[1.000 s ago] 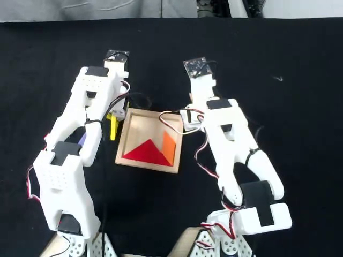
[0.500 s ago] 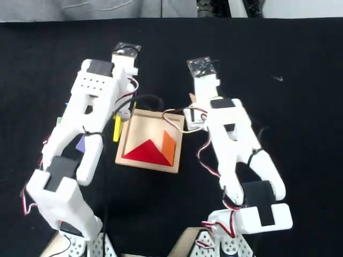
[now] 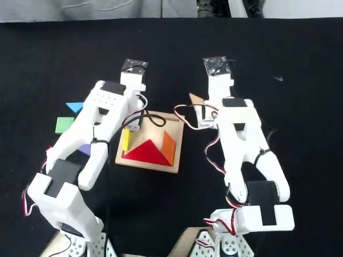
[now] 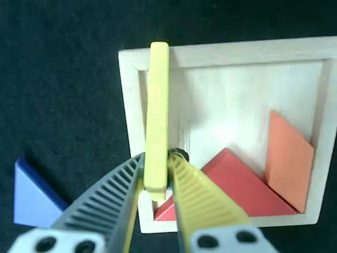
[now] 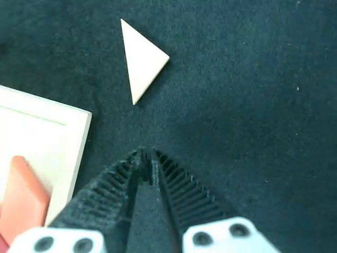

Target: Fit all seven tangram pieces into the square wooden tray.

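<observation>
Gripping the yellow piece (image 4: 159,105) on its thin edge, the left gripper (image 4: 157,159) has it pinched between both fingers along the left wall of the square wooden tray (image 4: 221,52). The piece's far end overlaps the far rim. The right gripper (image 5: 146,155) is pressed together on nothing, over the cloth just near the bare wooden triangle (image 5: 142,58), which lies beyond the tray's far right corner.

I judge the main risk to be release on edge. The yellow piece could topple across the left wall and rest on the rim or spill onto the cloth. It could also drop onto the corner of the red triangle (image 4: 231,187) and sit proud. The orange piece (image 4: 287,158) lies flat by the right wall and looks safe.

I cannot tell whether the yellow piece touches the tray floor. Its outline is unreadable edge-on, though its near end is in plain view. The purple piece (image 3: 84,149) is mostly hidden under the left arm, near the green square (image 3: 65,125) and the blue triangle (image 3: 75,107).
</observation>
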Robot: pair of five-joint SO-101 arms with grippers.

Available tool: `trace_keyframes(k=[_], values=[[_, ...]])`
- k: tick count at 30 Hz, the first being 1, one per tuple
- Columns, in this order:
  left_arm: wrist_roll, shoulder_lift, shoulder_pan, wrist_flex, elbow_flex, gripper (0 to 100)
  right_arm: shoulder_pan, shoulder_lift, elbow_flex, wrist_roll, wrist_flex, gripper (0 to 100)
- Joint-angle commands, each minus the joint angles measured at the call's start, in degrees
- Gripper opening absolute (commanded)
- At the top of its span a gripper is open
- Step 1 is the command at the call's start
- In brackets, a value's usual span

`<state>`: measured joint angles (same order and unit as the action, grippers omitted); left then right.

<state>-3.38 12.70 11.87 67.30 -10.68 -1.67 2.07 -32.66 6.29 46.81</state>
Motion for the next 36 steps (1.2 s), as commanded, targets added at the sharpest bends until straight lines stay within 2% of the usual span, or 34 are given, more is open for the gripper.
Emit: trace_keyframes(k=[1,4,10,15,20,27,33,36], values=[[-0.70,-3.08,0.40,-1.14,0.31,3,0.79,0.31,1.54,0.09,-2.02,1.1],[-0.70,-2.99,0.40,-1.32,-0.22,3,0.70,0.31,1.54,0.09,-2.20,1.1],[-0.35,-2.99,0.40,-7.38,-4.00,3,0.62,0.31,1.45,0.09,-2.11,1.1],[-0.35,-2.99,0.31,-6.86,-4.09,3,0.62,0.31,1.45,0.09,-2.11,1.1],[-0.35,-3.60,0.84,-2.81,-3.74,3,0.62,0.31,1.45,0.18,-2.11,1.1],[-0.35,-3.69,-0.31,-2.73,-4.00,3,0.62,0.31,1.45,0.18,-2.11,1.1],[-0.62,-3.69,-0.31,-2.64,-3.74,16,0.62,0.31,1.45,0.26,-2.11,1.1],[-0.70,-3.78,-0.13,-0.53,-2.33,16,0.62,0.31,1.45,0.35,-2.11,1.1]])
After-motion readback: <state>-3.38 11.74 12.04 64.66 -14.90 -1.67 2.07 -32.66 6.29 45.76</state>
